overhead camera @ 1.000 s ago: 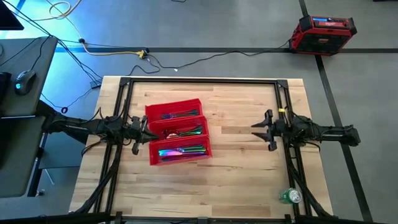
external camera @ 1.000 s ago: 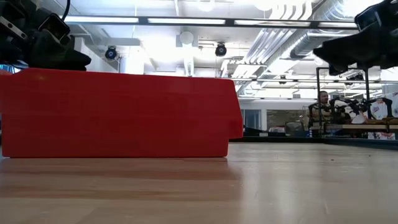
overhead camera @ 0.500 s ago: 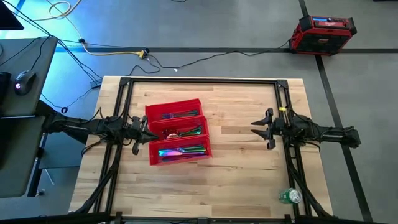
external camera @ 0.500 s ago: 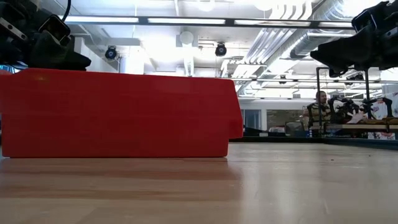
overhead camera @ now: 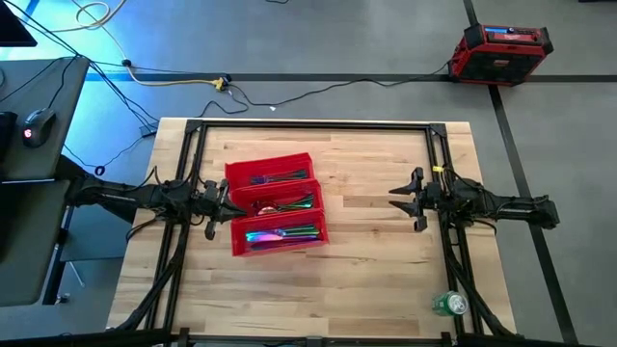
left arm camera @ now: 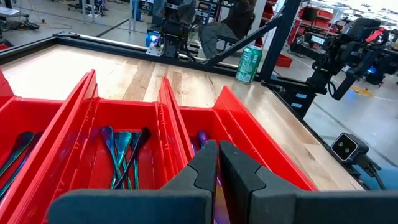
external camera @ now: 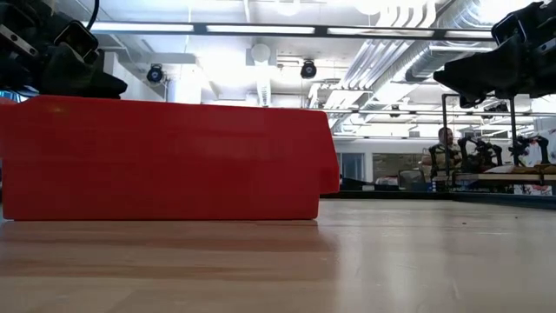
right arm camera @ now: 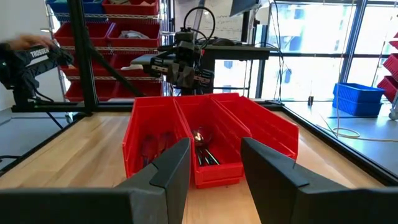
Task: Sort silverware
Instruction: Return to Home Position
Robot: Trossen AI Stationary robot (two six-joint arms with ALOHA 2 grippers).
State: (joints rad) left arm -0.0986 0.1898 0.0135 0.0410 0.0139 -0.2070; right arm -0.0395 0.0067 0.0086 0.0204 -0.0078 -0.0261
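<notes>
The red tray rests flat on the wooden table, left of centre. Each of its three compartments holds iridescent silverware: far, middle, near. The left wrist view shows the pieces lying lengthwise. My left gripper is shut and points level, just above the tray's left end, with nothing between its fingers. My right gripper stands open and level well to the tray's right, and it faces the tray.
A green can stands at the table's near right corner, also visible in the left wrist view. Black frame rails run along the table's edges. Bare wood lies between the tray and my right gripper.
</notes>
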